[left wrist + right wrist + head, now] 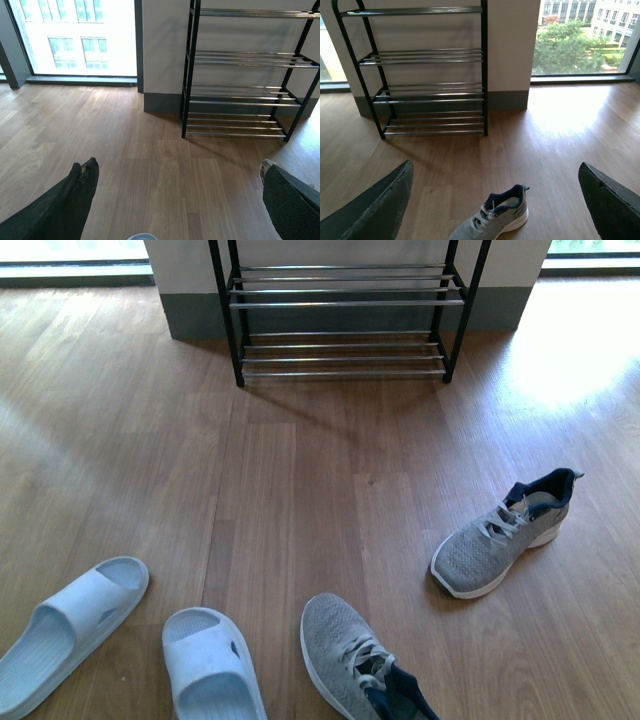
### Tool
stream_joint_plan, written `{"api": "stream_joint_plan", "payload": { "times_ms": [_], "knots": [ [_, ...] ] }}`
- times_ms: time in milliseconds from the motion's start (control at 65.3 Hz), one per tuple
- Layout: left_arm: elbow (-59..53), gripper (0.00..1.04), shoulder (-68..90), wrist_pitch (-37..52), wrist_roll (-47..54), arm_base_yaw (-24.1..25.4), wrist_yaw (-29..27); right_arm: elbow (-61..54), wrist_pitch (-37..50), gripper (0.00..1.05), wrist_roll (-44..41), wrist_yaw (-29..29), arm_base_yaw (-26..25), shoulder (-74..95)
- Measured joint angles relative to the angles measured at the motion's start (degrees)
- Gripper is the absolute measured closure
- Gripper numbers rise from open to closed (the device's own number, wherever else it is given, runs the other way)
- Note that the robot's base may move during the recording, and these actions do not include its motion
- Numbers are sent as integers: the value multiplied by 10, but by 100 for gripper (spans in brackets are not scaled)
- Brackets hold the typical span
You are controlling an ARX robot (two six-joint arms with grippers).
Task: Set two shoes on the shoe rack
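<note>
Two grey knit shoes lie on the wood floor. One shoe (505, 533) rests on the right, heel toward the back right; the other shoe (360, 660) lies at the front edge, partly cut off. The shoe rack (345, 310), black frame with chrome rods, stands empty against the far wall. Neither arm shows in the front view. My right gripper (495, 172) is open high above the floor, with the right-hand shoe (495, 217) lying below between its fingers (380, 210). My left gripper (177, 167) is open over bare floor, facing the shoe rack (245, 75).
Two pale blue slides (70, 630) (210, 665) lie at the front left; a sliver of one slide (141, 236) shows in the left wrist view. Grey baseboard and white wall stand behind the rack, with windows (75, 35) on either side.
</note>
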Motion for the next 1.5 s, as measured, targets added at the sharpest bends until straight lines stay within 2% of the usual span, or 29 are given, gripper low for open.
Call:
{"api": "stream_joint_plan", "payload": {
  "times_ms": [31, 61, 92, 123, 169, 199, 230, 383, 536, 689, 812, 981, 1149, 1226, 1318, 1501],
  "knots": [
    [0, 9, 0, 0, 0, 0, 0, 0, 0, 9, 1, -4, -1, 1],
    [0, 9, 0, 0, 0, 0, 0, 1, 6, 9, 16, -49, -17, 13],
    [0, 9, 0, 0, 0, 0, 0, 4, 30, 9, 48, -153, -50, 48],
    [0, 9, 0, 0, 0, 0, 0, 10, 55, 9, 69, -212, -69, 89],
    [0, 9, 0, 0, 0, 0, 0, 22, 107, 9, 85, -259, -77, 171],
    [0, 9, 0, 0, 0, 0, 0, 33, 139, 9, 91, -263, -74, 224],
    [0, 9, 0, 0, 0, 0, 0, 48, 172, 9, 92, -259, -67, 283],
    [0, 9, 0, 0, 0, 0, 0, 164, 311, 9, 81, -159, -17, 633],
    [0, 9, 0, 0, 0, 0, 0, 292, 331, 9, 61, -104, 18, 923],
    [0, 9, 0, 0, 0, 0, 0, 435, 301, 9, 79, -27, 33, 1173],
    [0, 9, 0, 0, 0, 0, 0, 506, 301, 9, 87, 12, 37, 1273],
    [0, 9, 0, 0, 0, 0, 0, 580, 259, 9, 60, -17, 47, 1349],
    [0, 9, 0, 0, 0, 0, 0, 622, 278, 9, -58, -37, 65, 1393],
    [0, 9, 0, 0, 0, 0, 0, 656, 246, 9, -88, -51, 69, 1416],
    [0, 9, 0, 0, 0, 0, 0, 707, 216, 9, -68, -31, 68, 1448],
    [0, 9, 0, 0, 0, 0, 0, 800, 177, 9, 27, 28, 59, 1504]
  ]
}}
